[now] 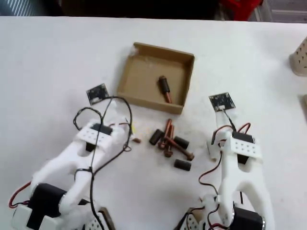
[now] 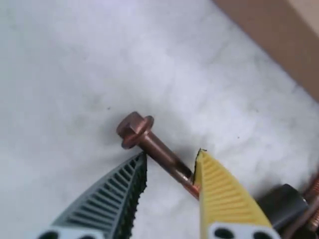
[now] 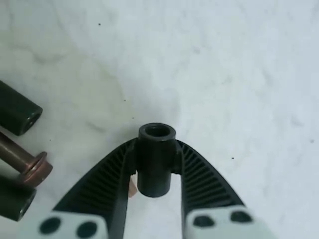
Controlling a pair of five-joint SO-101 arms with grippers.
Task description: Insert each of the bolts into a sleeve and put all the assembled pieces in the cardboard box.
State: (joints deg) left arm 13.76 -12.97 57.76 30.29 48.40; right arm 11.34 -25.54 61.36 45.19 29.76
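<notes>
Copper bolt (image 2: pixel 135 130) lies between the left tool's open jaws; the right tool (image 3: pixel 155 147) grips a black sleeve (image 3: pixel 155 172). One assembled piece (image 1: pixel 165 88) lies in the cardboard box (image 1: pixel 158 50), 12 o'clock of the loose pile (image 1: pixel 170 143).

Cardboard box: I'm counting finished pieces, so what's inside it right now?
One assembled piece, a copper bolt in a black sleeve, lies on the cardboard box floor. The near wall hides a thin floor strip behind it.

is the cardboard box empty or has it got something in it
Not empty: one bolt with a sleeve on it lies on the floor of the cardboard box.
</notes>
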